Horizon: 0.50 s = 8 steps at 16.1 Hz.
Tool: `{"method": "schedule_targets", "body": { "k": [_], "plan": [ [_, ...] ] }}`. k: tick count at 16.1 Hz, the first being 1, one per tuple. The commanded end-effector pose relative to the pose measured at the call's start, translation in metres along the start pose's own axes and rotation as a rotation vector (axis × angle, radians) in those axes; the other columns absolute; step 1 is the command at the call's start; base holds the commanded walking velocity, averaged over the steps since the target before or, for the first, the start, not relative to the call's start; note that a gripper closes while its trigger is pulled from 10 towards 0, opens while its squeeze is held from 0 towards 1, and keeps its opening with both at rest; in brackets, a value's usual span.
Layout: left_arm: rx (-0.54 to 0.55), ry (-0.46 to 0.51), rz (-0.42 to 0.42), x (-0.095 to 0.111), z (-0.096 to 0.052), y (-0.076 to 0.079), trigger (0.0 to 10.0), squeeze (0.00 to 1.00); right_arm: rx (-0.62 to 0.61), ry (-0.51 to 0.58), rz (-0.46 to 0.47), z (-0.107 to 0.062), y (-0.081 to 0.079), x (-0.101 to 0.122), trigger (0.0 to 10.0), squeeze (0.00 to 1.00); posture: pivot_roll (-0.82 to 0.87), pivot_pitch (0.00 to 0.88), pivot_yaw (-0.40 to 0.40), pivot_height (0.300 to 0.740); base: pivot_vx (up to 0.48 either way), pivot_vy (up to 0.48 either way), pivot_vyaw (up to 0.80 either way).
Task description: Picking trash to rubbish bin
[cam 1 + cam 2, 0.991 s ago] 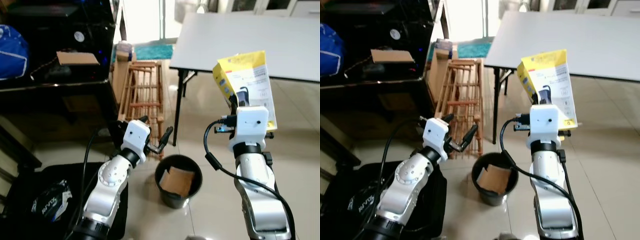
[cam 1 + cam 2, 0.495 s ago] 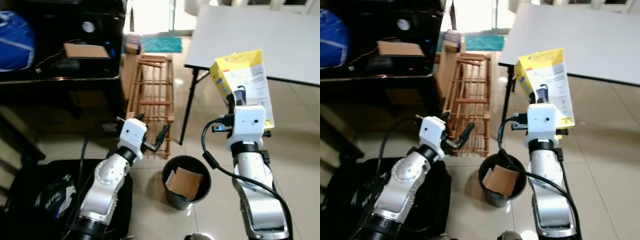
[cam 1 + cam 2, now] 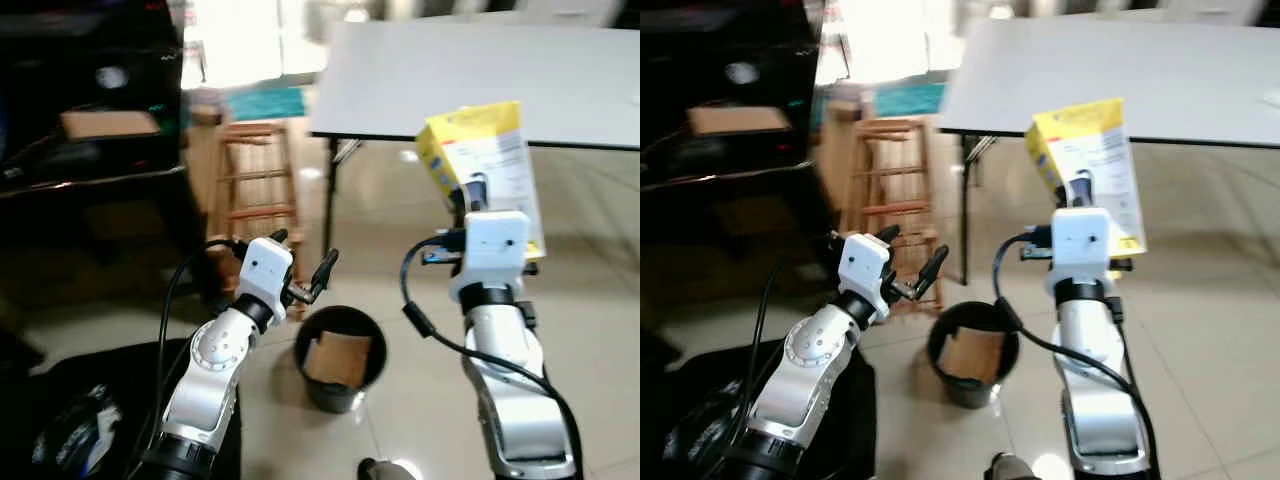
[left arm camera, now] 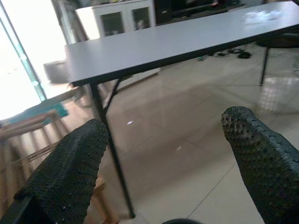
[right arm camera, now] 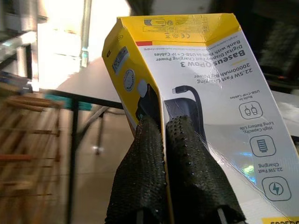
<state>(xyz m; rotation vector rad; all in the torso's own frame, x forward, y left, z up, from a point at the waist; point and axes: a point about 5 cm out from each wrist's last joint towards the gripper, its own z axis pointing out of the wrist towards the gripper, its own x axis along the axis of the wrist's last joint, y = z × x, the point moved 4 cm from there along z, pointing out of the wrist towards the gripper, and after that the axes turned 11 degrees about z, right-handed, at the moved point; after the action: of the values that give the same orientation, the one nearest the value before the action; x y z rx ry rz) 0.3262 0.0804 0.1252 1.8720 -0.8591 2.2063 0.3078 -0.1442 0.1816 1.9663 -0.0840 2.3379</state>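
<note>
One yellow box [image 3: 486, 165] pinched in right gripper [image 5: 163, 140]; one bin [image 3: 340, 358] holds one cardboard piece [image 3: 338, 360]; left gripper [image 3: 302, 268] spread empty

Home living room, glossy beige tiled floor [image 3: 600, 330], grey folding counter [image 3: 480, 70] on thin black legs, wooden rack [image 3: 255, 190] left of the counter, dark cabinet [image 3: 90, 120] beyond the rack, bright glass door behind

bin [image 3: 340, 358] on the floor between both arms, table [image 3: 480, 75] behind, box [image 3: 486, 170] above right
</note>
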Motion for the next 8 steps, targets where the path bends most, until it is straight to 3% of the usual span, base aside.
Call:
{"method": "schedule_targets", "body": {
  "k": [1,8],
  "plan": [
    [0.001,-0.012,0.008,-0.0024,-0.0016,-0.0013,10.0,0.0,0.009,-0.001,-0.003,0.0002,-0.0037,-0.0003,10.0,0.0,-0.06,0.104,0.036,0.74,0.0,0.0,0.0],
    [-0.005,-0.019,0.011,-0.0047,-0.002,0.0,10.0,0.0,0.016,-0.002,-0.007,-0.0011,-0.0051,-0.0004,10.0,0.0,-0.06,0.108,0.038,0.74,0.0,-0.444,0.0]
  ]
}}
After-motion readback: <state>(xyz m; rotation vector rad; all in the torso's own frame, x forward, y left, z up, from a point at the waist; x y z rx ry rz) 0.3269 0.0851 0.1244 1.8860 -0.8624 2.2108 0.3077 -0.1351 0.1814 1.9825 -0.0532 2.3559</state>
